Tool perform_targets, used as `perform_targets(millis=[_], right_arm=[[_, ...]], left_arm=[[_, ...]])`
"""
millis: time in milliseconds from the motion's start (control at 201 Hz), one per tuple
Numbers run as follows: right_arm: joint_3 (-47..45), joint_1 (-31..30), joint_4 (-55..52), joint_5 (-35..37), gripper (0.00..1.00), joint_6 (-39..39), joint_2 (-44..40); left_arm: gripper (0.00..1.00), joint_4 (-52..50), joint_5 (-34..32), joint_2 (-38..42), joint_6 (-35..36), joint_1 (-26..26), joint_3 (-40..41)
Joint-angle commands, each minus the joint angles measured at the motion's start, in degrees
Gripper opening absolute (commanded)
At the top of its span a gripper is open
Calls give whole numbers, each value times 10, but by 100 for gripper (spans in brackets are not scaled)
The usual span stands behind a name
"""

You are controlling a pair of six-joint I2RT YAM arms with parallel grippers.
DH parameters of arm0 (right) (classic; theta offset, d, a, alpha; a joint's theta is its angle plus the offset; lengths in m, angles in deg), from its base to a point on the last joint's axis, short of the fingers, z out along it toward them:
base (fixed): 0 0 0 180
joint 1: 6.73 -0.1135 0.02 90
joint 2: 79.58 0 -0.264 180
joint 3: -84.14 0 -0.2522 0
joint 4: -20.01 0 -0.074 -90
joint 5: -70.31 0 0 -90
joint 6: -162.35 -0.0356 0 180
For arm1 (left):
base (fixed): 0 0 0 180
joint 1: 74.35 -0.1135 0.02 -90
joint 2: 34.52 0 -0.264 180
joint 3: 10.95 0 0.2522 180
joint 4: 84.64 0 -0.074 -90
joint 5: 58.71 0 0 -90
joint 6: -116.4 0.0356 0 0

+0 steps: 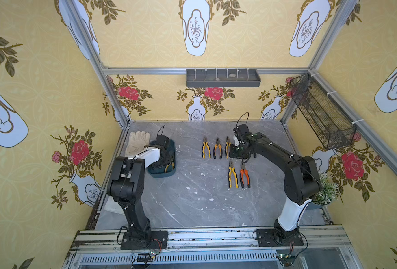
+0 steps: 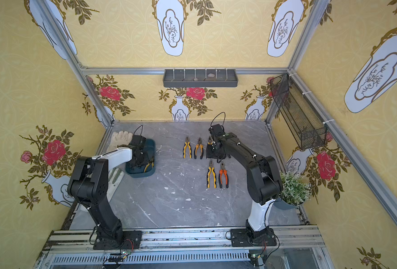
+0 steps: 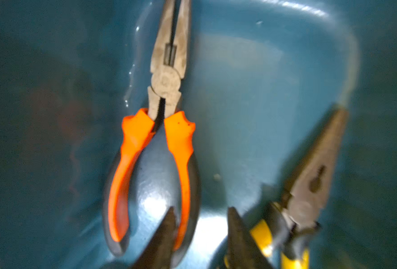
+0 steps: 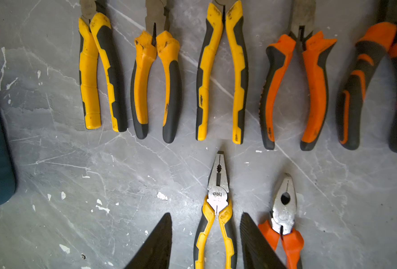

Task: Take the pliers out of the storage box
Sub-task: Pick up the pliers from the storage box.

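The dark teal storage box (image 1: 172,172) (image 2: 152,142) stands at the table's left. My left gripper (image 3: 202,210) reaches down into it. Inside lie orange-handled long-nose pliers (image 3: 167,81) and yellow-handled pliers (image 3: 309,186) (image 2: 149,165). The jaws stand apart; one limb of the orange handle lies between them, close against one fingertip (image 3: 169,223). Several pliers lie in a back row (image 1: 206,147) (image 4: 220,69) on the table. In front lie a yellow pair (image 1: 232,173) (image 4: 217,198) and an orange pair (image 1: 244,174) (image 4: 284,209). My right gripper (image 1: 236,151) (image 4: 205,215) hovers open above them, holding nothing.
A pale work glove (image 1: 135,142) lies to the left of the box and another (image 2: 116,181) by the left arm. A potted plant (image 2: 293,188) stands at the right edge. A grey divided tray (image 1: 223,78) hangs on the back wall, a black mesh basket (image 1: 321,111) on the right wall.
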Motion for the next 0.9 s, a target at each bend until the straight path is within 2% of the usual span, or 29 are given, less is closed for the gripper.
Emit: perform_targets(millis=[0,139,194,234,289,378,488,592,762,891], right_arm=[[9,0,-4,-10,48,4,11],[14,0,-3,-11,48,2,19],[15,1,-4,-11,48,3,20],[16,1,-5,-10,48,3,21],[18,2,-6,-10,48,4,22],[22,3,-10,-10,48,7,23],[23,7,-9,-10,48,9,23],[17,10,-4,-15,48,8,25],[2,10,6,-22,48,7,27],[-1,10,8,-23,48,7,26]], left_arm=[[21,-1,22,10,6,0,-11],[1,-9,44,22,8,0,-35],[0,-17,47,23,10,0,-49],[5,-26,40,23,16,1,-59],[29,-37,18,18,23,0,-69],[43,-64,-20,0,35,-6,-82],[45,-57,6,-15,14,-31,-58],[53,-45,-10,-15,2,-40,-31],[53,-42,-39,-9,1,-43,-19],[50,-39,-25,-12,1,-48,-17]])
